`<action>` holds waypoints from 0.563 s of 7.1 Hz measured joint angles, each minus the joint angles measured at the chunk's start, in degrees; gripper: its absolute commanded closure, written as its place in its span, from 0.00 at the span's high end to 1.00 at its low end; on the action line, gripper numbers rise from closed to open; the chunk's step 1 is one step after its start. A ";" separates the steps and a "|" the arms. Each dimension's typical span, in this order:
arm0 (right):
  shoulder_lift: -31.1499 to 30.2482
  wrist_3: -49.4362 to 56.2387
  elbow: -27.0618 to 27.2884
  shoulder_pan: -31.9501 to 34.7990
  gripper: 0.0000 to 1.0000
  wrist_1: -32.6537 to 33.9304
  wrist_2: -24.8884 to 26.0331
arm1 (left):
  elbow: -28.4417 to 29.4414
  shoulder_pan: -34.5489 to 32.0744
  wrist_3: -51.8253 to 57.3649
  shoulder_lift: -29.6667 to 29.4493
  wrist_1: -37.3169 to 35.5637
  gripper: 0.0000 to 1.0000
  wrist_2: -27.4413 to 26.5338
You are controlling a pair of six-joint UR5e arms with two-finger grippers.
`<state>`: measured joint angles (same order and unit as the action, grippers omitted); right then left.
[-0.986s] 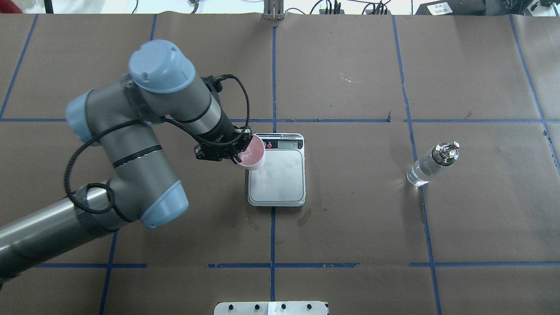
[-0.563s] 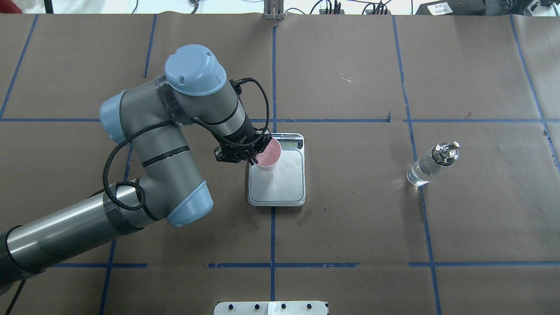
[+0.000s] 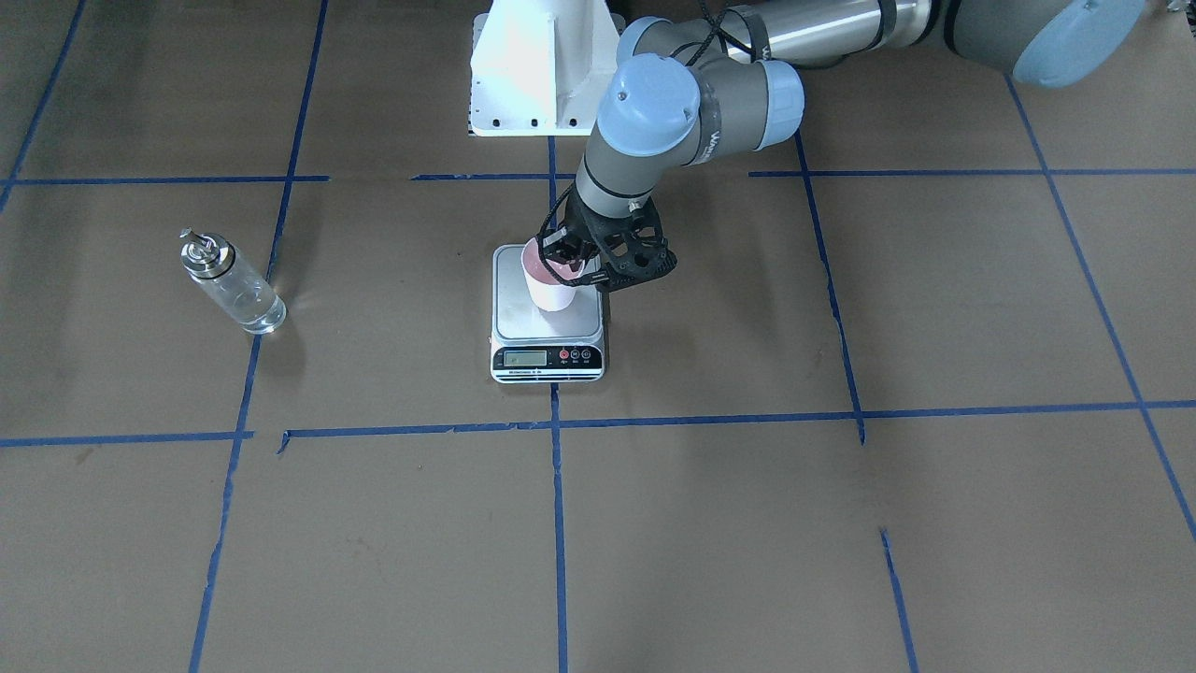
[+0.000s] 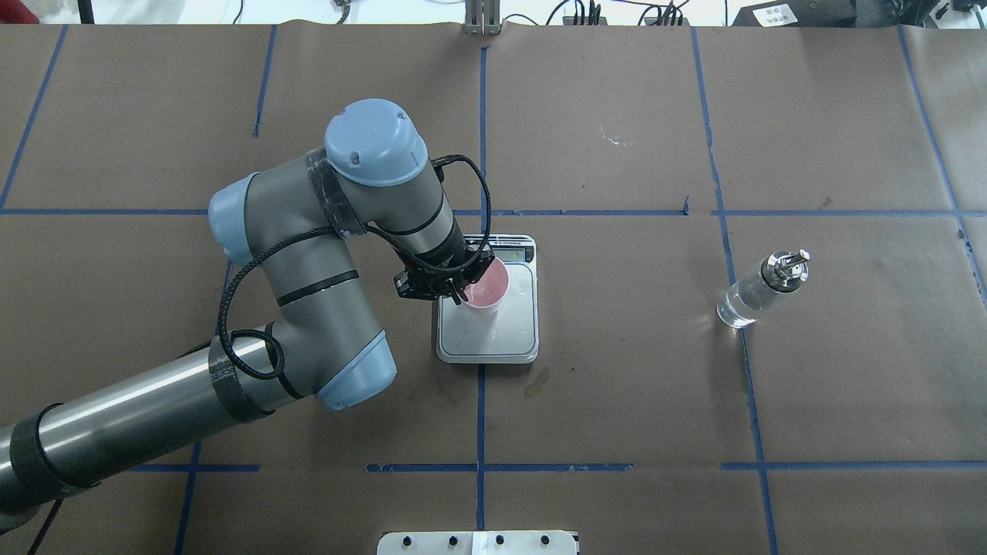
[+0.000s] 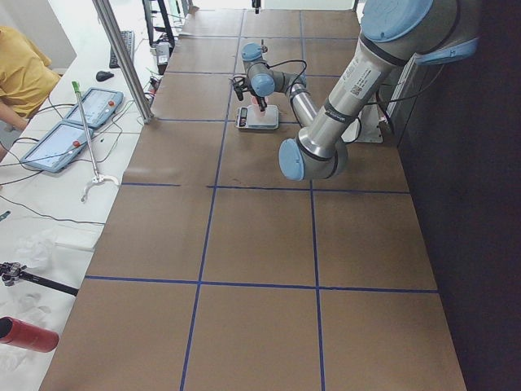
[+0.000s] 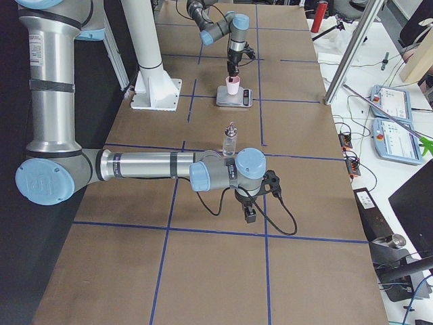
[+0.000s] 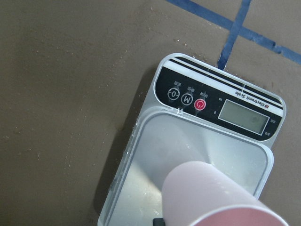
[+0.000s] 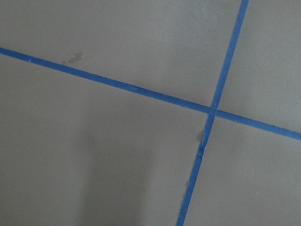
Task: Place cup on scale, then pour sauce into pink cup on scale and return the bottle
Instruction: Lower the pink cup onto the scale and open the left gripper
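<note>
In the overhead view, nearest the camera, a white mounting plate (image 4: 478, 542) sits at the bottom centre of the frame. The left arm (image 4: 308, 293) comes in from the lower left and bends over the brown paper-covered desk (image 4: 617, 385), which is marked off by blue tape lines (image 4: 480, 432).

At the frame's centre the left end effector (image 4: 465, 287) is clenched on the rim of the cup (image 4: 487, 287), on the side toward the arm. The cup is mouth-up with its pink inside showing. It is over the steel platform of the scale (image 4: 493, 339), toward the display end. Whether its base touches the platform cannot be told. In the left wrist view the cup fills the lower right and the scale's black panel lies at the upper right, with a grey display (image 7: 243, 117) and a red button (image 7: 200, 104).

The bottle (image 4: 759, 289) stands at the right of the overhead frame on a tape line, well apart from the scale, with its silver spout on top.

The right end effector (image 6: 249, 213) shows in the right side view, low over the desk, and its fingers at the top edge of the left side view; whether it is released or clenched cannot be told. Its wrist camera sees only bare paper and a tape crossing (image 8: 210, 109).

Farthest off, cables (image 4: 586, 15) run along the top edge of the overhead frame.
</note>
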<state>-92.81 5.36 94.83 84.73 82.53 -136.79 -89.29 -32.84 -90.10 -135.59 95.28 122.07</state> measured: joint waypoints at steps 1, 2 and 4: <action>0.00 0.02 0.00 0.00 1.00 0.00 0.02 | 0.00 0.17 0.06 -0.01 0.04 0.00 0.01; 0.00 0.06 0.01 0.00 1.00 0.00 0.03 | 0.00 0.28 0.09 -0.09 0.09 0.09 0.03; 0.00 0.07 0.03 0.00 1.00 0.00 0.06 | 0.00 0.38 0.10 -0.18 0.15 0.38 0.07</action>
<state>-92.81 5.43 94.86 84.73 82.53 -136.72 -89.30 -32.46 -90.00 -135.76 95.44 122.14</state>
